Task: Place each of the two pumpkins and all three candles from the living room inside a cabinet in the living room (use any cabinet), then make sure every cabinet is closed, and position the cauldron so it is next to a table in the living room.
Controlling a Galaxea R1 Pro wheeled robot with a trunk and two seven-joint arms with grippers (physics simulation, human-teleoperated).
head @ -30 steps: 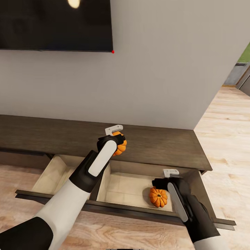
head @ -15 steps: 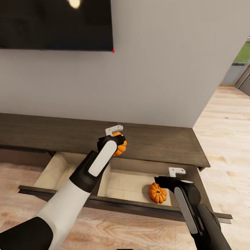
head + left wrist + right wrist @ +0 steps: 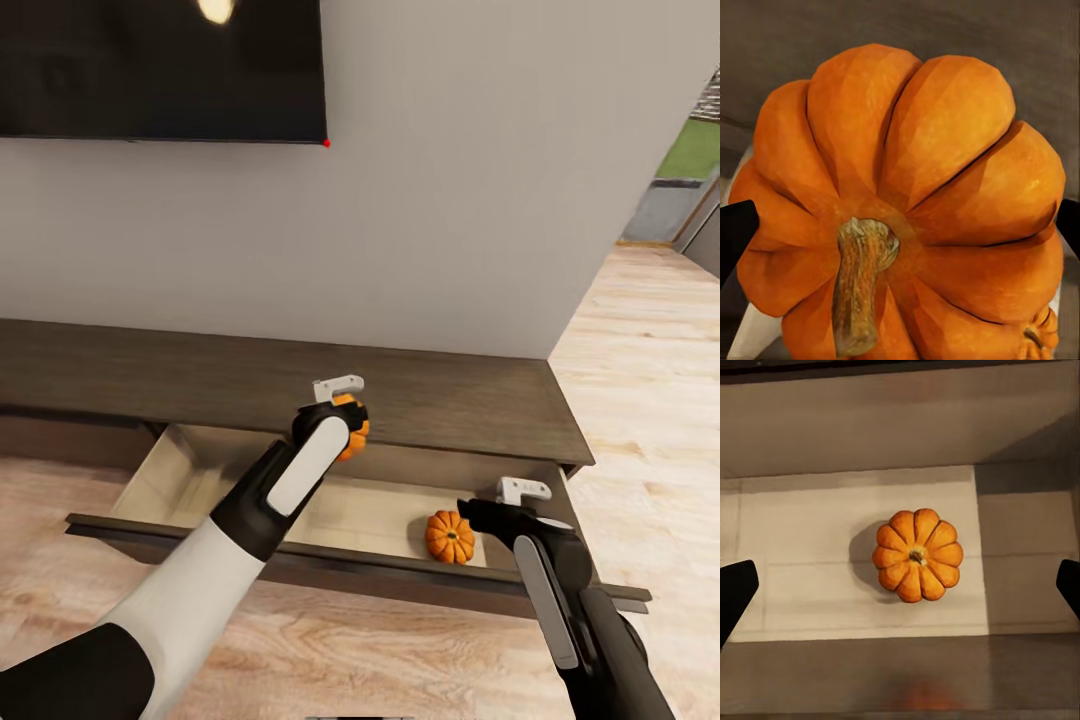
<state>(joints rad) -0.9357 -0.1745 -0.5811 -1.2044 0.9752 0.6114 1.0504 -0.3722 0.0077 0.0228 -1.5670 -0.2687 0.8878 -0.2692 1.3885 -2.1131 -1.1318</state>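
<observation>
The cabinet [image 3: 150, 365] is a long dark-brown unit with one wide drawer [image 3: 180, 475] pulled out, pale inside. One orange pumpkin [image 3: 450, 537] lies on the drawer floor at its right end, seen from above as pumpkin [image 3: 917, 555]. My right gripper [image 3: 482, 517] hovers open just right of and above it, fingertips [image 3: 735, 592] spread wide and apart from it. My left gripper [image 3: 340, 418] is shut on the second pumpkin [image 3: 355, 437], held over the cabinet's front edge above the drawer. That pumpkin [image 3: 907, 202] looms close between the fingertips [image 3: 735, 229].
A dark TV screen [image 3: 160, 70] hangs on the grey wall above the cabinet. The drawer's dark front panel [image 3: 330, 575] juts out over the wood floor [image 3: 640, 400]. A window or glass door to the outdoors shows at the far right [image 3: 690, 190].
The head view has shifted. My right gripper has drawn back up and to the right, off the pumpkin, which stays in the drawer. The left gripper still holds its pumpkin in about the same place.
</observation>
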